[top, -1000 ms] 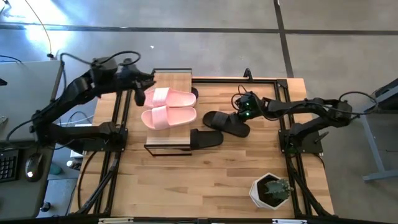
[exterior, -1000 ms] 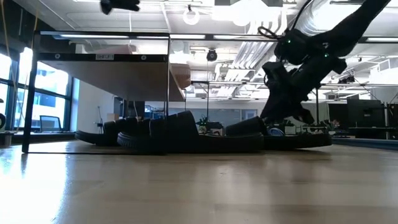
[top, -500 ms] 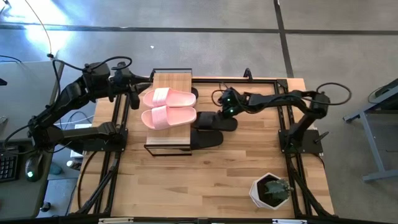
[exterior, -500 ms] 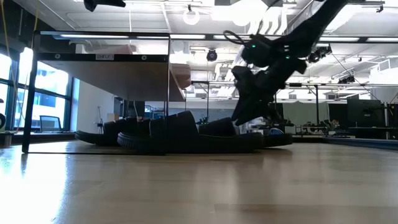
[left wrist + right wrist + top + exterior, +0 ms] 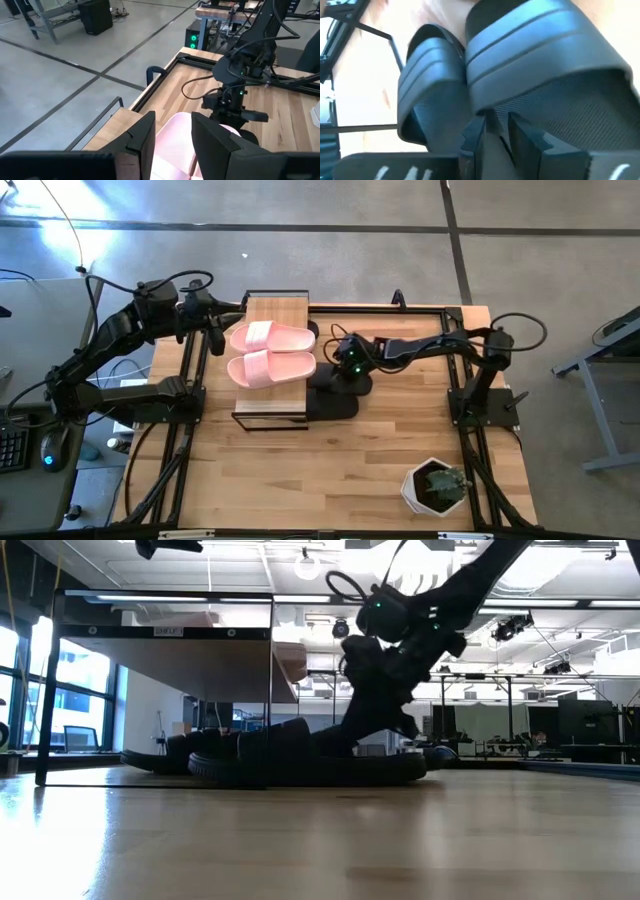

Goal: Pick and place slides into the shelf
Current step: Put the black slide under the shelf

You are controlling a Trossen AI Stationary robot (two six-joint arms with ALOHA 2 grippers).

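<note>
Two pale pink slides [image 5: 270, 352] lie side by side on the plank top of the shelf [image 5: 277, 308]. My right gripper [image 5: 345, 363] reaches in from the table's right and is shut on a black slide [image 5: 358, 386] just right of the shelf. A second black slide [image 5: 332, 404] sticks out from under the shelf, and another [image 5: 313, 330] lies behind it. My left gripper [image 5: 220, 332] hangs open and empty at the shelf's left edge, above plank height; the pink slides show past its fingers [image 5: 176, 135]. My right gripper pinches the black slide between its two fingers [image 5: 473, 140], at the footbed's side edge beside the wide strap [image 5: 540, 60]. The fingers slant down from the table's right. The fingers hide the exact spot. The slide's sole lies on the table [image 5: 380, 772].
A potted plant in a white pot [image 5: 436, 485] stands near the front right. The black table frame [image 5: 430, 310] runs along the far and right sides. Bare wooden tabletop [image 5: 320, 470] lies in front of the shelf.
My right gripper has moved toward the table's left, up to the shelf, sliding the black slide along the table with it. My left gripper has drawn back a little toward the table's left, away from the pink slides.
</note>
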